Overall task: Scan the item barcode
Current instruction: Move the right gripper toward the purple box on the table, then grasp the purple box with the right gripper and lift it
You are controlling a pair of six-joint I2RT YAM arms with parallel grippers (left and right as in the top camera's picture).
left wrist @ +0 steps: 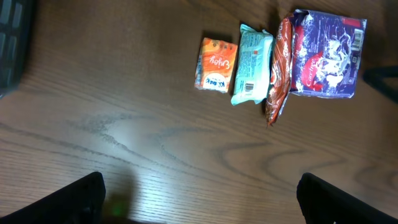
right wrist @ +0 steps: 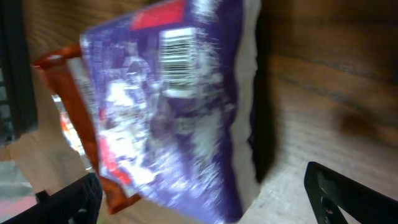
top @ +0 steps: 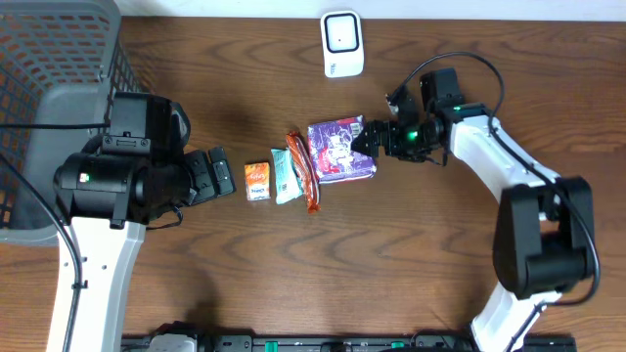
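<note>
Wooden table (top: 293,274): carries all items noted below.

Grey mesh basket (top: 39,59): stands at the table's far left corner, partly behind the left arm (top: 108,186).

Right arm (top: 509,166): reaches in from the right side towards the middle of the table.

White scanner unit (top: 342,44): upright at the rear edge, behind the row of goods and apart from them.

Purple packet (top: 340,149): lies flat near the table's centre, at the right end of a row of four packets. Its barcode (right wrist: 177,62) faces up, close to one edge.

Red-orange sachet (top: 305,171): long and narrow, touching the purple packet's left side.

Teal packet (top: 285,174): just beside the sachet, with its own small barcode on top.

Small orange packet (top: 256,181): left end of the row, next to the teal packet.

Left gripper (top: 227,174): jaws spread wide, holding nothing, near the orange packet but apart from it.

Right gripper (top: 367,137): jaws spread wide at the purple packet's right edge. Nothing is clamped; whether a finger touches the packet cannot be determined.
</note>
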